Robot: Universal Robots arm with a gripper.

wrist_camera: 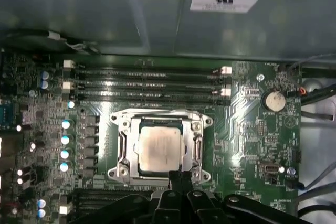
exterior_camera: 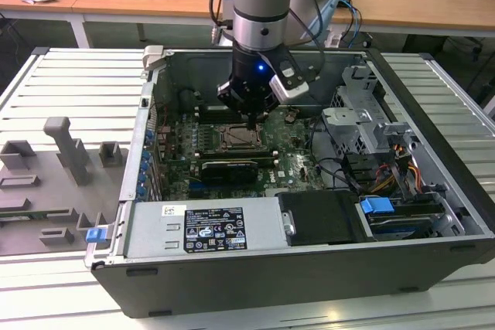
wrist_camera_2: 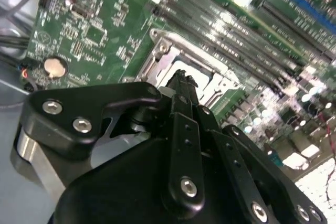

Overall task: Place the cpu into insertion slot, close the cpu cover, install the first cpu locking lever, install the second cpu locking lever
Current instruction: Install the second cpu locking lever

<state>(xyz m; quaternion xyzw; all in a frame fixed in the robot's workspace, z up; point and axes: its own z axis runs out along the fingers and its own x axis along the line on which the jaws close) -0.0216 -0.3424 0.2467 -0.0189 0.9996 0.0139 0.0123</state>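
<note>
The black gripper [wrist_camera: 180,182] is down low over the socket, its slim black fingers [wrist_camera_2: 181,90] drawn together into one narrow tip with nothing between them — that tip sits right at the edge of the thin silvery square metal cpu cover [wrist_camera: 160,124], and whether it actually touches the metal I cannot tell. In the first wrist view the cover lies flat, its cut-out centre framing the small flat square cpu [wrist_camera: 159,148] with its dull silver-beige top, which is seated in the small square insertion slot [wrist_camera: 124,153] with the silvery rim. The second wrist view shows the fingertip over the cover's [wrist_camera_2: 173,59] bright frame, the chip largely hidden behind the finger. Around the socket spreads the green circuit board [wrist_camera: 252,129], with the long black memory slots [wrist_camera: 147,82] running along two opposite sides of the socket and a round silver coin battery [wrist_camera: 273,99] nearer the board's edge. Pulling out to the exterior view — the gripper [exterior_camera: 251,110] hangs from the grey robot arm [exterior_camera: 261,5] just above the socket [exterior_camera: 240,138], near the middle of the board inside the open dark grey computer case [exterior_camera: 325,276], which lies on a ribbed white table [exterior_camera: 69,83].
</note>
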